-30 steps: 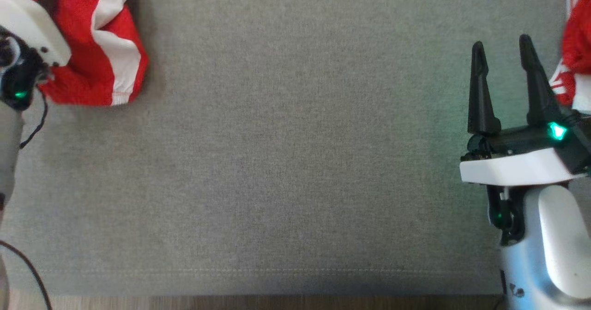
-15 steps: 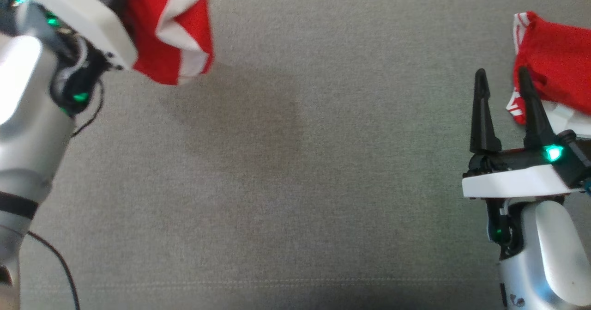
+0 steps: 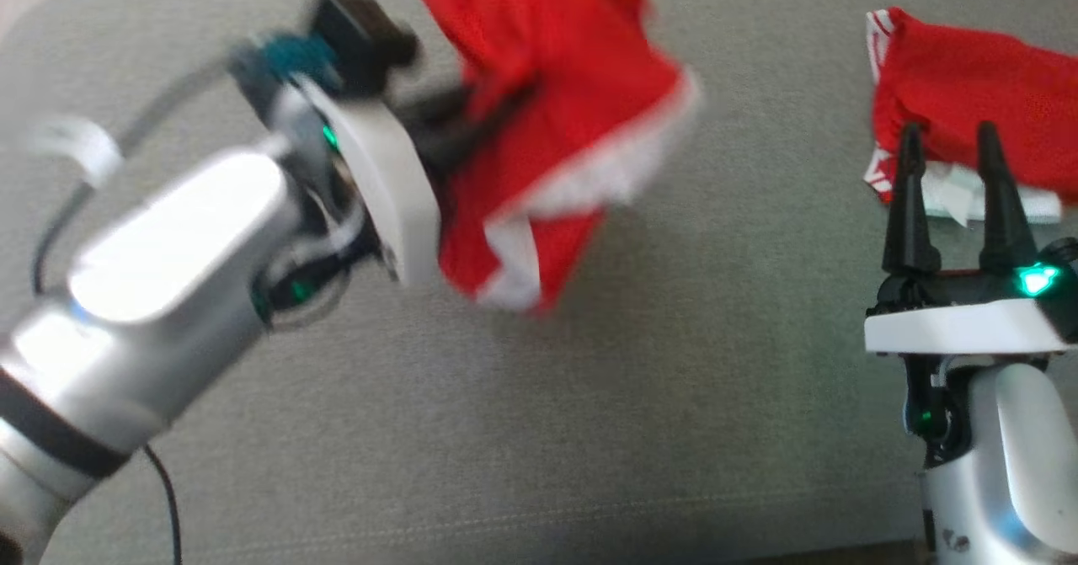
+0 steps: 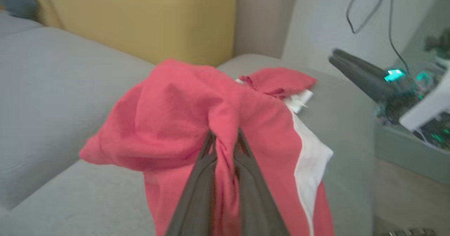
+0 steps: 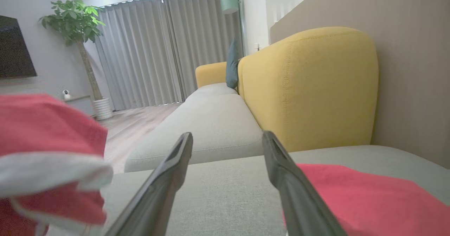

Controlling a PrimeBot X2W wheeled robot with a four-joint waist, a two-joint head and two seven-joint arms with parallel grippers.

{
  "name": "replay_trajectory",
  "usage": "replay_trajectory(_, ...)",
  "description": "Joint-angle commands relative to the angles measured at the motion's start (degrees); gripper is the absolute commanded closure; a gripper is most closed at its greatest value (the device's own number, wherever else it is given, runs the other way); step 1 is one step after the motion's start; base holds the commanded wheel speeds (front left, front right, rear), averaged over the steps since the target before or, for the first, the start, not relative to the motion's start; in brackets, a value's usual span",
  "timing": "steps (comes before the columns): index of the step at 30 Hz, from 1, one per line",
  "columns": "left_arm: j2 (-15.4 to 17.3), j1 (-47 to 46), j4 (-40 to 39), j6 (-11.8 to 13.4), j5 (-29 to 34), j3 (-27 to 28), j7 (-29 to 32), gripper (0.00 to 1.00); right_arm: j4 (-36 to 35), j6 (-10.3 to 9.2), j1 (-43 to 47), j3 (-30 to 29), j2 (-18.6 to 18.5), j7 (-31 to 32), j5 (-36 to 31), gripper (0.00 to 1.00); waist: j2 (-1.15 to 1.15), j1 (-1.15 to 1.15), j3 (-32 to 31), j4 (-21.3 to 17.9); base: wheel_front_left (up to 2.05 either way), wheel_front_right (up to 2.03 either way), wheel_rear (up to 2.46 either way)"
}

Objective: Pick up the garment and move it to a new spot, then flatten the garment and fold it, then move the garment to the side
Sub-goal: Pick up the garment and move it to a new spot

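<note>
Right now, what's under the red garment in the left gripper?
Bare grey cushion shows below and around the garment, which hangs from the shut left gripper. The patch directly beneath is covered by cloth; I cannot see it.

Obs. for you: garment (image 3: 556,93) is soft matt red cloth, white trim; sofa (image 3: 589,422) is coarse matt grey weave; your right claw (image 3: 947,140) is matt black plastic.
</note>
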Motion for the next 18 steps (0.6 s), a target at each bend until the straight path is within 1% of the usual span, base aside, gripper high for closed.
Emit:
replay_trajectory(1, 2.69, -3.17, -2.16, 0.02, 0.07, 0.97, -0.26, 1.00, -1.75, 0.37, -2.52, 1.00, -0.08, -0.82, 0.55, 0.00, 0.00, 0.00, 1.02, -1.56, 0.00, 0.00, 0.00)
replay_trajectory(4, 3.01, -3.64, -3.57, 0.02, -0.72, -2.90, -1.35, 1.00, -1.41, 0.37, -3.24, 1.12, -0.08, -1.10, 1.11, 0.00, 0.00, 0.00, 1.93, -3.56, 0.00, 0.00, 0.00)
replay_trajectory(8, 2.28, -5.05, -2.16, 0.02, 0.48, -5.43, -2.46, 1.00, -0.99, 0.37, -4.24, 1.73, -0.08, -1.40, 1.80, 0.00, 0.00, 0.00, 3.34, -6.12, 0.00, 0.00, 0.00)
replay_trajectory(14, 0.39, -6.73, 3.29, 0.02, 2.51, -6.66, -2.97, 1.00, -0.94, 0.37, -5.43, 2.67, -0.08, -1.68, 2.83, 0.00, 0.00, 0.00, 5.27, -9.45, 0.00, 0.00, 0.00)
replay_trajectory(18, -0.90, -6.49, 6.93, 0.02, 4.62, -6.87, -2.85, 1.00, -1.37, 0.37, -5.64, 2.91, -0.08, -1.75, 3.25, 0.00, 0.00, 0.00, 6.47, -10.83, 0.00, 0.00, 0.00)
